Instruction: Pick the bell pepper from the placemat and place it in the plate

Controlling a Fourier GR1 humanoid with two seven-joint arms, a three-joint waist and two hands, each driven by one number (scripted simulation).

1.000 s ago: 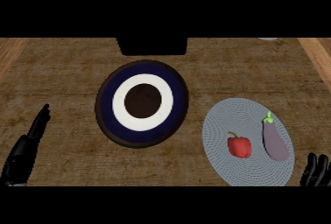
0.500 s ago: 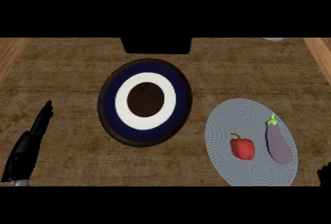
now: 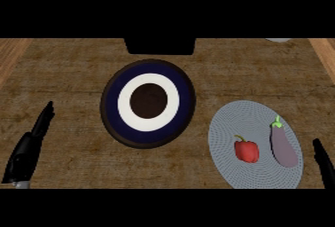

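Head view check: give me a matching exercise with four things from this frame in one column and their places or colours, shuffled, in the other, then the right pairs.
Things:
1. bell pepper
2. eggplant
3. plate
4. left robot hand

Places or colours:
A. open, fingers straight, at the view's left edge
B. purple, on the right half of the placemat
C. red, on the placemat, left of the other vegetable
D. dark blue ring around a white ring, left of the placemat

Pairs: 1-C, 2-B, 3-D, 4-A
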